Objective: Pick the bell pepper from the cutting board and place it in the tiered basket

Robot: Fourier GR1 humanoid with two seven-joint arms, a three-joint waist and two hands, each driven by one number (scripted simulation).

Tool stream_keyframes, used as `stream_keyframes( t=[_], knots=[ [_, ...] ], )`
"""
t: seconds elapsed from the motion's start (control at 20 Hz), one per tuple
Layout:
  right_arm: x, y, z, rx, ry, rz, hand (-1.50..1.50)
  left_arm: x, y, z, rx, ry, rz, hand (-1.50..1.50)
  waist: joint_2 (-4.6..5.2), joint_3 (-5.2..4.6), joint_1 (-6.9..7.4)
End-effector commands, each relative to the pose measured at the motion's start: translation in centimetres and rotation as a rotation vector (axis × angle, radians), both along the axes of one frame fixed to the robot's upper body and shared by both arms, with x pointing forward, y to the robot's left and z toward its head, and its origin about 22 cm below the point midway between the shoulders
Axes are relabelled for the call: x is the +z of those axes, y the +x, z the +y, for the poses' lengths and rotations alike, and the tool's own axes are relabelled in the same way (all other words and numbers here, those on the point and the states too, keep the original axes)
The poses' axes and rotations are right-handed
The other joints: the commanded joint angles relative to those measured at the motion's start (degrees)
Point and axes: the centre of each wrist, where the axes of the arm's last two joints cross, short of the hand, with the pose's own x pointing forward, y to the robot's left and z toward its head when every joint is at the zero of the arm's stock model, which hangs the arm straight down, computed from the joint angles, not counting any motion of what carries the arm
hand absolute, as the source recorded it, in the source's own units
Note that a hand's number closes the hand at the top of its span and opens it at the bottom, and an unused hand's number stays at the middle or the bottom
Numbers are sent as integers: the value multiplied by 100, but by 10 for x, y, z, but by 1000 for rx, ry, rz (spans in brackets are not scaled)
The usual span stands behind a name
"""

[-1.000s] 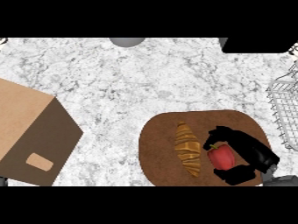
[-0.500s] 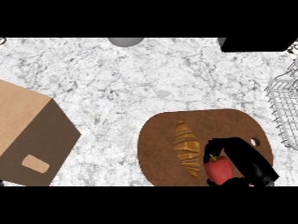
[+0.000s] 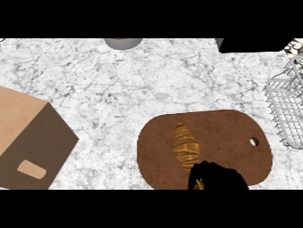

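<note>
One croissant; one right hand, seemingly around one bell pepper

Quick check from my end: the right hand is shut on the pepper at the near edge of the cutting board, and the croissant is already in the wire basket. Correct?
Not quite. The head view shows the croissant lying on the cutting board, not in the tiered basket. The rest holds: the right hand is curled round the bell pepper at the board's near edge.

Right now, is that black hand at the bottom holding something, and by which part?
The right hand is curled round the red bell pepper, hiding most of it; which part it grips cannot be told.
</note>
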Motion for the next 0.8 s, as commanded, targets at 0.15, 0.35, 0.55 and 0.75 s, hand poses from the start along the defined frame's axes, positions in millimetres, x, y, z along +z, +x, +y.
stream_keyframes(
  t=[0.15, 0.35, 0.55, 0.75],
  knots=[
    [71, -48, 20, -238, -15, -292, 150, 2, 3, 11, 7, -10, 30, 0, 28, -24, 7],
    [97, -61, 13, -299, -17, -397, 150, -15, 0, -6, -7, -7, 31, 0, 81, -19, 104],
    [114, -75, -1, -328, 35, -443, 150, -10, 1, -1, -1, 2, 12, 0, 88, -14, 139],
    [124, -66, -10, -349, 71, -498, 150, -4, 21, -21, -23, -10, 17, 0, 127, -6, 186]
  ],
)
